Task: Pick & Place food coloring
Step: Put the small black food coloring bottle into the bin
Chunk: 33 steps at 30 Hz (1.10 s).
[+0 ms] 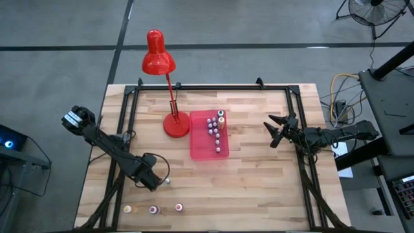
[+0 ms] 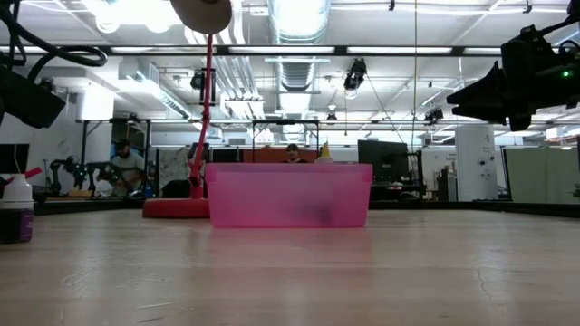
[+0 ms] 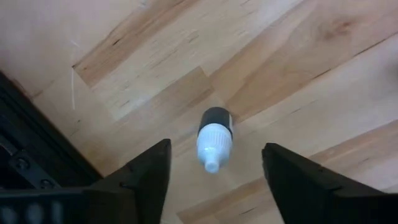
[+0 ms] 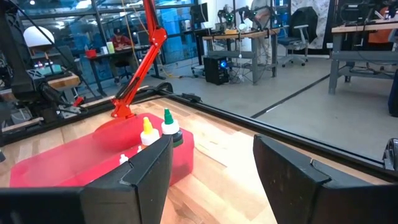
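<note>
A tiny food coloring bottle [image 3: 214,138] with a dark body and a white cap stands upright on the wood. My left gripper [image 3: 216,163] points down over it, open, with one finger on each side and a gap to both. In the high view this gripper [image 1: 155,180] is at the table's near left, with the bottle [image 1: 167,182] just beside it. Three more bottles [image 1: 153,210] stand in a row by the near edge. Several others [image 1: 216,128] stand in the pink tray [image 1: 200,145]. My right gripper [image 1: 275,129] waits open at the right, above the table.
A red desk lamp's base [image 1: 176,125] stands just left of the tray, and its head [image 1: 157,57] leans past the far edge. A black frame [image 1: 123,129] runs along the table's sides. Bare wood lies between the tray and the near edge.
</note>
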Each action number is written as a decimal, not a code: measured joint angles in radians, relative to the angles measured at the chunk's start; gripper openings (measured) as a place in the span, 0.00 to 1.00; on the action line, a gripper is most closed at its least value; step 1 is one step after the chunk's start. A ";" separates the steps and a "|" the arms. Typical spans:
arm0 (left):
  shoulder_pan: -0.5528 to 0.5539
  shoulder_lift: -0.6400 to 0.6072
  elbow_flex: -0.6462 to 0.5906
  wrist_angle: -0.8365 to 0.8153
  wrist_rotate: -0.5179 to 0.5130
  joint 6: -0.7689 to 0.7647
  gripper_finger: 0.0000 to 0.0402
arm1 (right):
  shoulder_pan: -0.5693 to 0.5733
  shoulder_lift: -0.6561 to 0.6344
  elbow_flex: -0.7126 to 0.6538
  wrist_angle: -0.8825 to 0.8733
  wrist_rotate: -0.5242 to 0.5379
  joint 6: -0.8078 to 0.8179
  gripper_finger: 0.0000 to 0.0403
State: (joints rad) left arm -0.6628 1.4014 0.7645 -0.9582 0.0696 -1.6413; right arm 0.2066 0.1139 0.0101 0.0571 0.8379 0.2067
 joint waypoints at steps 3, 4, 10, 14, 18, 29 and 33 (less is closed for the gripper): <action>0.000 0.000 -0.001 0.000 -0.003 -0.002 0.47 | 0.000 0.000 0.000 0.000 0.000 0.000 0.53; 0.000 0.000 -0.001 0.000 -0.004 -0.002 0.44 | 0.000 0.000 0.000 0.000 0.000 0.000 0.53; 0.000 0.000 -0.001 0.000 -0.005 0.009 0.31 | 0.000 0.000 0.000 0.000 0.000 0.001 0.53; 0.000 0.000 0.001 0.000 -0.005 0.010 0.23 | 0.000 0.000 0.000 0.000 0.000 0.000 0.53; 0.001 0.000 0.010 0.000 -0.005 0.010 0.14 | 0.000 0.000 0.000 0.000 0.000 0.000 0.53; 0.036 0.000 0.061 -0.011 -0.008 0.022 0.08 | 0.000 0.000 0.000 0.000 0.000 0.001 0.53; 0.055 0.000 0.077 -0.024 -0.008 0.038 0.08 | 0.000 0.000 0.000 0.000 0.000 0.001 0.53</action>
State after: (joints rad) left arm -0.6082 1.4017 0.8416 -0.9819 0.0618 -1.6034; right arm 0.2066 0.1139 0.0103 0.0572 0.8377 0.2081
